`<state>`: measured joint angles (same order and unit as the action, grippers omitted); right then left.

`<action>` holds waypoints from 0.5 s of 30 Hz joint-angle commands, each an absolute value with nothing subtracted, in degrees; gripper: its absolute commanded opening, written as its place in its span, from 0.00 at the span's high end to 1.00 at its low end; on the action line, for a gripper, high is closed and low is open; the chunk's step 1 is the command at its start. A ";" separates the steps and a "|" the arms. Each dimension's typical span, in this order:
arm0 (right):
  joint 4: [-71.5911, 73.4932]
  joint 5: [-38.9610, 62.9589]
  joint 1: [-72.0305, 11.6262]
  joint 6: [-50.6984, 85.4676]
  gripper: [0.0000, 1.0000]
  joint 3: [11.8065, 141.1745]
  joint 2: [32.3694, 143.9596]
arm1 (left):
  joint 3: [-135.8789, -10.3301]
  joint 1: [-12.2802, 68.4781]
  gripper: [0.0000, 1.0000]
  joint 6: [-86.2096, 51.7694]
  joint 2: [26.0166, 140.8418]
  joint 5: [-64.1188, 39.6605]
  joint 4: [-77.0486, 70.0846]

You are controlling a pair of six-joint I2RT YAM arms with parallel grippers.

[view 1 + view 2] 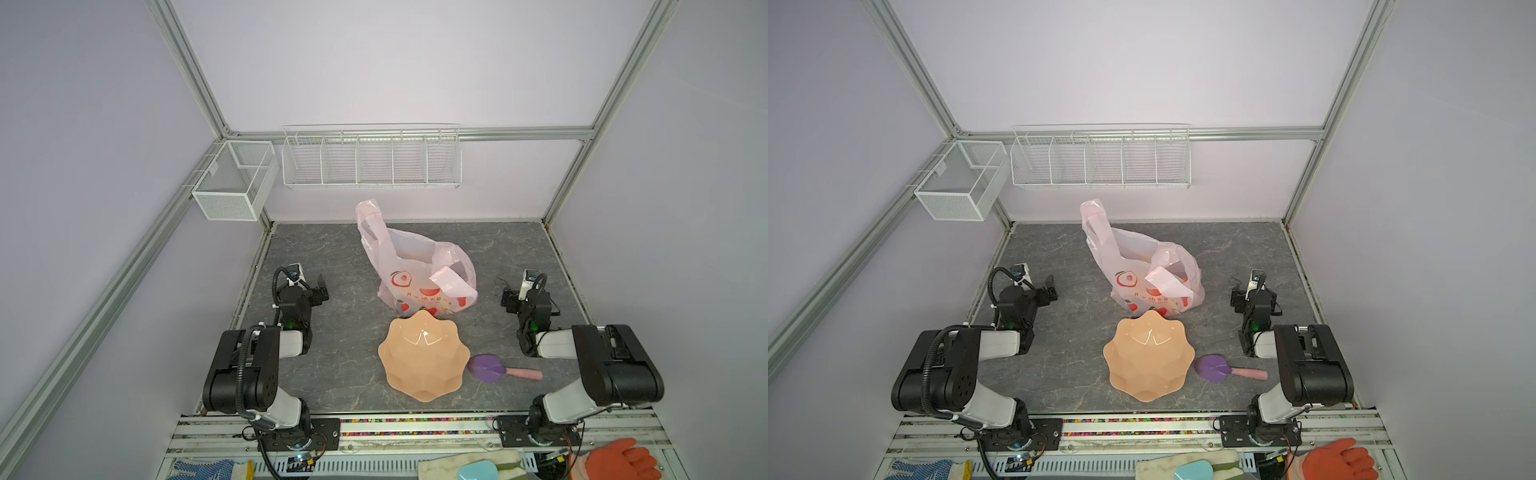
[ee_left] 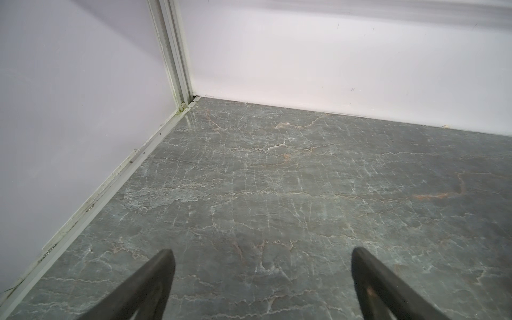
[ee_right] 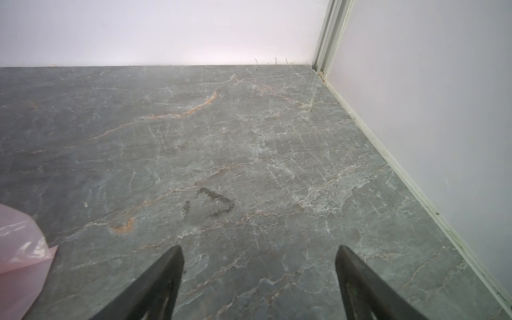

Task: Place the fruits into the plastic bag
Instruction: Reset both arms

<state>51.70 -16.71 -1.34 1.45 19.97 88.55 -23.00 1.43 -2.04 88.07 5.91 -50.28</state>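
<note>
My left gripper (image 2: 261, 253) stood wide, both dark fingers spread with nothing between them, and only bare grey marbled tabletop (image 2: 277, 180) lay beyond the tips, running to the corner where two pale walls met. In both top views this gripper (image 1: 319, 291) (image 1: 1047, 291) hung low over the table's left side, well apart from every object. My right gripper (image 3: 259, 249) was likewise wide and empty, its fingers framing open tabletop. A fold of the plastic bag (image 3: 19, 249) showed at the edge of the right wrist view, near but not touching the fingers. In both top views the right gripper (image 1: 509, 297) (image 1: 1237, 297) hung low at the table's right side. The plastic bag (image 1: 415, 266) (image 1: 1142, 266) sat between the two grippers at the table's middle, mouth open upward, with one loop handle raised toward the rear wall and the other folded over the front. Red and orange shapes showed on its lower wall. I could not tell print from contents. The peach scalloped bowl (image 1: 424, 365) (image 1: 1148, 365) sat just in front of the bag, its far rim overlapping the bag's base in both top views. Contact could not be confirmed. A purple paddle (image 1: 488, 368) (image 1: 1213, 367) with a pink handle lay just beside the bowl on my right.
</note>
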 commanded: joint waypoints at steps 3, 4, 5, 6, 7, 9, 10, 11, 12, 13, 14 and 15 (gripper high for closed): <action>53.08 -17.57 -1.67 0.53 0.12 20.39 87.73 | -22.92 1.06 0.01 -1.05 88.49 5.19 -50.42; 52.92 -17.56 -1.67 0.60 0.12 20.39 87.69 | -22.91 1.05 0.01 -1.05 88.51 5.23 -50.35; 52.90 -17.58 -1.67 0.61 0.12 20.40 87.67 | -22.91 1.05 0.01 -1.05 88.44 5.21 -50.45; 52.82 -17.58 -1.67 0.59 0.12 20.41 87.78 | -22.90 1.05 0.01 -1.05 88.45 5.19 -50.39; 52.75 -17.57 -1.68 0.53 0.12 20.67 87.93 | -22.87 1.05 0.01 -1.01 88.48 5.21 -50.45; 52.65 -17.58 -1.68 0.53 0.12 20.74 87.89 | -22.88 1.05 0.01 -1.05 88.54 5.26 -50.45; 52.65 -17.58 -1.67 0.53 0.12 20.74 87.91 | -22.89 1.07 0.01 -1.01 88.52 5.21 -50.51; 52.65 -17.54 -1.67 0.54 0.12 20.67 87.90 | -22.86 1.05 0.01 -1.05 88.51 5.23 -50.51; 52.73 -17.58 -1.67 0.55 0.12 20.67 87.94 | -22.80 1.05 0.01 -1.01 88.51 5.22 -50.50; 52.77 -17.50 -1.67 0.51 0.12 20.57 87.89 | -22.79 1.05 0.01 -0.97 88.50 5.19 -50.54; 52.92 -17.45 -1.67 0.48 0.12 20.49 87.82 | -22.80 1.05 0.01 -0.96 88.55 5.20 -50.60; 52.84 -17.48 -1.67 0.53 0.11 20.46 87.78 | -22.65 1.10 0.01 -0.84 88.64 5.26 -51.03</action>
